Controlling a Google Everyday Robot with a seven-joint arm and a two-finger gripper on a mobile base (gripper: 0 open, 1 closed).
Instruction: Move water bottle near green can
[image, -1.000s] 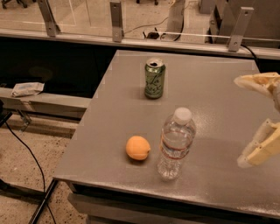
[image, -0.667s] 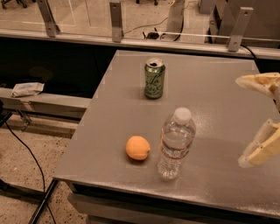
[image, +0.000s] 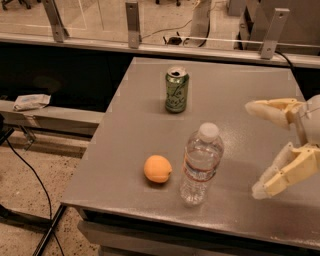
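The water bottle (image: 201, 164) stands upright near the front of the grey table (image: 250, 95); it is clear ribbed plastic with a white cap and a reddish-white label band. The green can (image: 176, 89) stands upright farther back, a little left of the bottle, with a wide gap between them. My gripper (image: 255, 149) is at the right edge of the view, right of the bottle and apart from it. Its two pale fingers are spread wide, one above the other, with nothing between them.
An orange (image: 157, 168) lies on the table just left of the bottle. The table's front edge is close below the bottle. A railing with metal posts (image: 132, 23) runs behind the table. A cable (image: 30, 170) and a crumpled white packet (image: 31, 101) lie to the left, beyond the table.
My gripper has moved slightly left, toward the bottle. The bottle, can and orange have not moved.
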